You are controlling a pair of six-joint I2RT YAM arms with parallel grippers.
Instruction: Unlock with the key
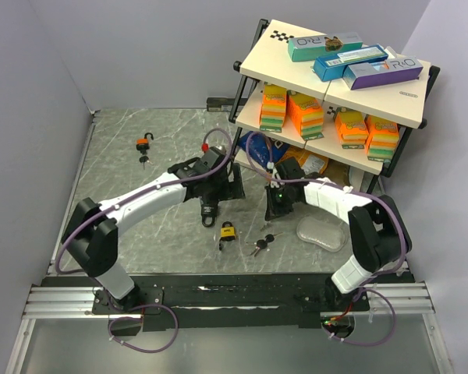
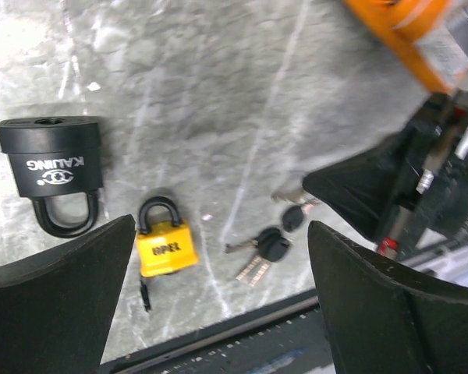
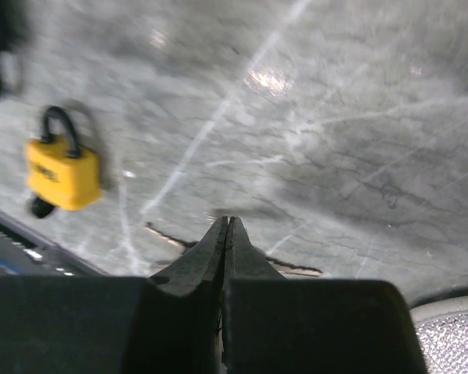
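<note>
Top external: left arm (image 1: 152, 195) reaches forward and inward over the worktop (image 1: 164, 125), jaws spread wide. In the left wrist view the yellow padlock (image 2: 165, 245) lies flat between them, with the key bunch (image 2: 267, 248) just beside it and a black padlock (image 2: 53, 167) to its left. Right arm (image 1: 327, 195) bends inward, jaws pressed together low near the keys, a small metal key sticking out from their tips. Shelf rack (image 1: 273, 62) carries boxes (image 1: 306, 113) on both tiers.

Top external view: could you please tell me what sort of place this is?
Probably a robotics test cell: plain grey walls enclosing a marble-patterned table, a stocked shelf, and a yellow padlock laid out.
</note>
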